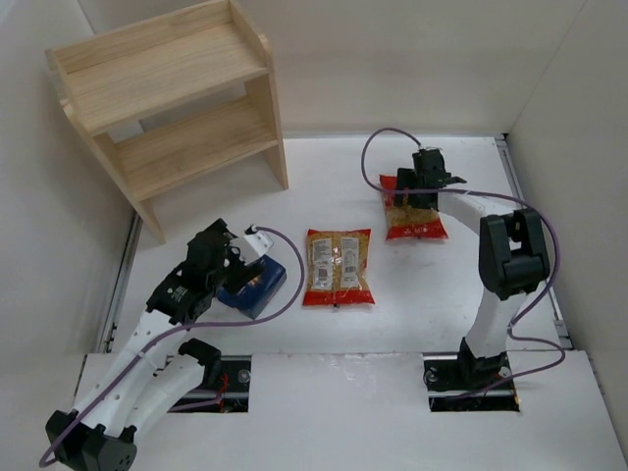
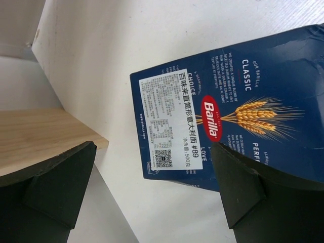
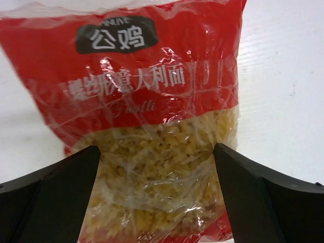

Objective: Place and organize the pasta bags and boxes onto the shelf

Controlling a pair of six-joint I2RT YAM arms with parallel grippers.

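Your left hand gapes wide over the blue pasta box, flat on the tabletop; straddle its narrow sides before closing. Your right hand, equally wide, hovers over a pasta bag.

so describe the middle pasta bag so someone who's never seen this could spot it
Start at the wooden shelf in the far left corner and come toward the middle of the table. The pasta bag lies between the blue box and a second bag; unlike that bag, it shows white labels.

Box cropped at right edge
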